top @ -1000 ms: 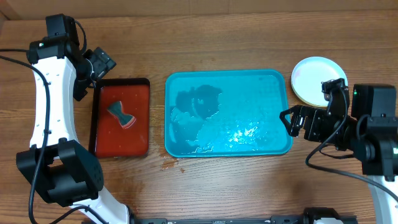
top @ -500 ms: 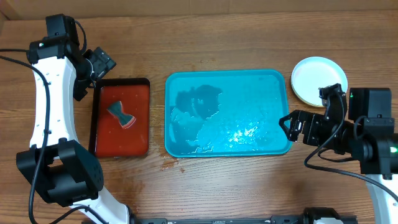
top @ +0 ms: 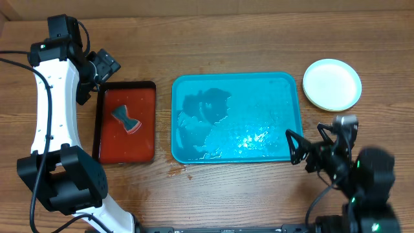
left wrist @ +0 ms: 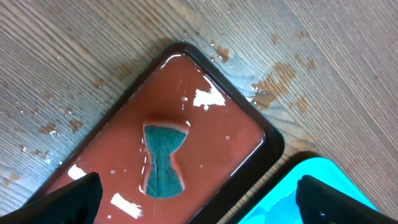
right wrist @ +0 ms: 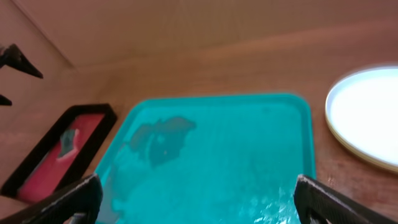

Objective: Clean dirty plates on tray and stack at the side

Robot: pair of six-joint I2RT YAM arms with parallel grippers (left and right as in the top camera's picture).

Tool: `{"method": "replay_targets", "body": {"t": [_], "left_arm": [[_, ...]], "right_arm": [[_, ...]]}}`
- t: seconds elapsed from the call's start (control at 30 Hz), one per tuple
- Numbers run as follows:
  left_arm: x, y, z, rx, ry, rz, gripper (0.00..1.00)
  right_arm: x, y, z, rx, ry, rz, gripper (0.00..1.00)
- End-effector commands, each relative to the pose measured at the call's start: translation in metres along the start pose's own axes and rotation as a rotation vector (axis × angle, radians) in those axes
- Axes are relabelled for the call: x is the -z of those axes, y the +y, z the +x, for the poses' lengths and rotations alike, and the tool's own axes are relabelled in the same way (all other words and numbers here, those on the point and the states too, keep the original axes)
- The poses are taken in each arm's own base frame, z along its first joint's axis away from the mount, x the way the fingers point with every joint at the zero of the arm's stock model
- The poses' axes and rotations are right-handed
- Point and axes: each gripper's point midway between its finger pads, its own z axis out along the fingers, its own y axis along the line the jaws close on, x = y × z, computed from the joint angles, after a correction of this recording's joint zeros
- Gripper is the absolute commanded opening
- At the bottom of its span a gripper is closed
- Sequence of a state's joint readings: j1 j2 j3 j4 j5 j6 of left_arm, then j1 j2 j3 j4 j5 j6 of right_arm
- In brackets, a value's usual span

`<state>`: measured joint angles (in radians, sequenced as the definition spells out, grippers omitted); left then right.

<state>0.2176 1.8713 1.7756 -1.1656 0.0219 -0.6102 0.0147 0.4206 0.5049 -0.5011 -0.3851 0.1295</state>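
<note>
The turquoise tray (top: 236, 81) lies mid-table, wet, with no plates on it; it also shows in the right wrist view (right wrist: 217, 155) and at a corner of the left wrist view (left wrist: 311, 186). The plates (top: 332, 84) sit stacked on the table right of the tray, a pale blue-white one on top with a yellow-green rim showing beneath; the stack is also in the right wrist view (right wrist: 367, 118). My right gripper (top: 296, 147) is open and empty at the tray's near right corner. My left gripper (top: 103, 68) is open and empty above the far edge of the red tray.
A smaller red black-rimmed tray (top: 145, 129) holding liquid lies left of the turquoise tray, with an hourglass-shaped teal sponge (top: 126, 119) in it, also seen in the left wrist view (left wrist: 164, 158). Water drops spot the wood around both trays.
My right arm has pulled back toward the table's near edge, away from the plate stack, which now shows in full. The left arm has not moved.
</note>
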Motion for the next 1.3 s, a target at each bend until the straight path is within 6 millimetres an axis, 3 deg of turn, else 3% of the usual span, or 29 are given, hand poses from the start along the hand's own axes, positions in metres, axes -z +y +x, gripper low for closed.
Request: {"method": "replay_targets", "body": {"t": [0.0, 0.2, 0.8, 0.97, 1.17, 1.27], "left_arm": [[-0.001, -0.001, -0.001, -0.014, -0.003, -0.005, 1.00], [-0.001, -0.001, -0.001, -0.013, -0.003, -0.005, 1.00], [-0.001, -0.001, -0.001, -0.014, -0.003, -0.005, 1.00], [-0.001, -0.001, -0.001, -0.013, -0.003, -0.005, 1.00], [-0.001, -0.001, -0.001, -0.013, -0.003, -0.005, 1.00], [-0.001, -0.001, -0.002, -0.013, -0.003, -0.004, 1.00]], "right_arm": [[0.003, -0.004, 0.009, 0.049, -0.109, 0.000, 1.00], [0.003, -0.011, 0.007, 0.117, -0.300, 0.017, 1.00], [0.008, -0.040, -0.005, 0.135, -0.545, 0.150, 1.00], [0.008, -0.048, -0.003, 0.120, -0.536, 0.193, 1.00], [-0.007, -0.062, 0.032, 0.085, -0.377, 0.230, 1.00], [-0.006, -0.064, 0.031, 0.087, -0.384, 0.243, 1.00]]}}
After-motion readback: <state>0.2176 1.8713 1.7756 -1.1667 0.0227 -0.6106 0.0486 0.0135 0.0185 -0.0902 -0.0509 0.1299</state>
